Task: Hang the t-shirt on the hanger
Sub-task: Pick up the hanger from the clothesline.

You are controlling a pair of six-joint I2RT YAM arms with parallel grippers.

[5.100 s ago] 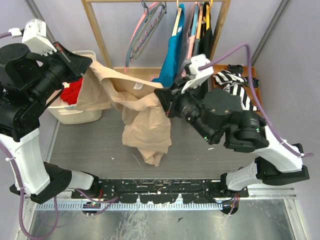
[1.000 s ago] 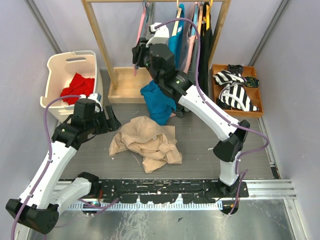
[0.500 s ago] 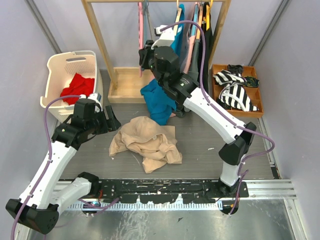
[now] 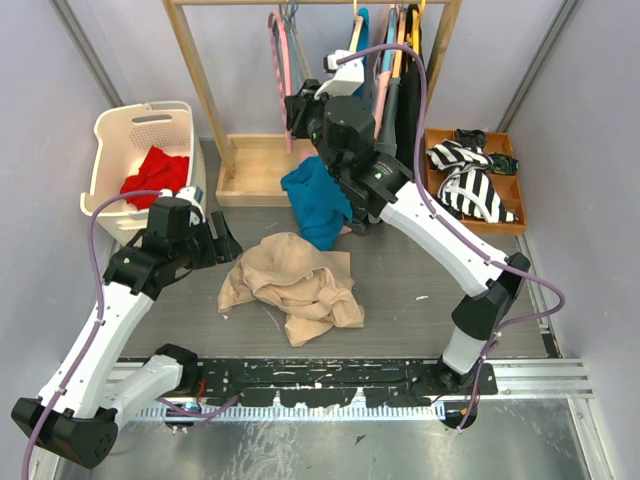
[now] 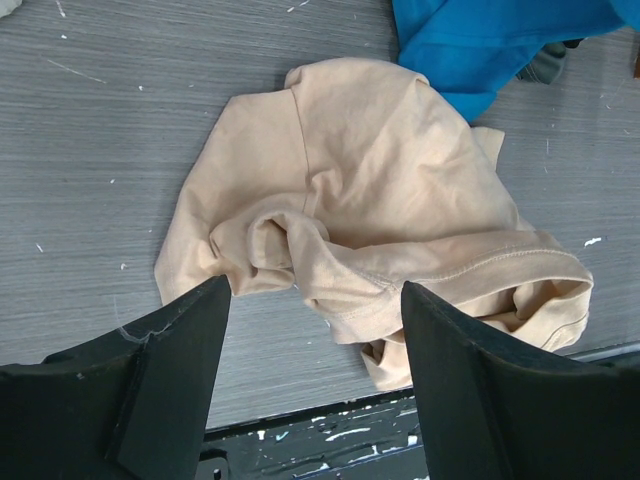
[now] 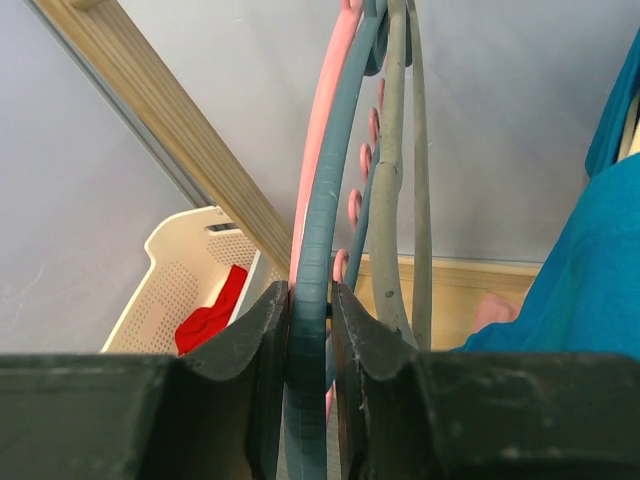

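Note:
The beige t-shirt (image 4: 290, 285) (image 5: 370, 190) lies crumpled on the grey table top. My left gripper (image 4: 222, 243) (image 5: 312, 290) hovers open well above the table, by the t-shirt's left edge, holding nothing. My right gripper (image 4: 293, 110) (image 6: 310, 300) is raised at the clothes rail, shut on the bar of a blue-grey hanger (image 6: 318, 180). A pink hanger (image 6: 335, 90) (image 4: 272, 40) hangs pressed against that bar's far side. The pale grey hanger (image 6: 398, 180) hangs free just right of my right fingers.
A teal-blue garment (image 4: 315, 200) (image 6: 590, 260) hangs from the rail down to the table beside the t-shirt. A white basket (image 4: 130, 130) holding a red cloth (image 4: 155, 170) stands at the left. The wooden rack post (image 4: 195, 80) and a tray of striped cloth (image 4: 470, 180) flank the back.
My right gripper has closed on the blue-grey hanger's bar and moved well back toward the rail and slightly down; the hangers now hang straighter. The left arm has come down and let go of the t-shirt, which now lies on the table.

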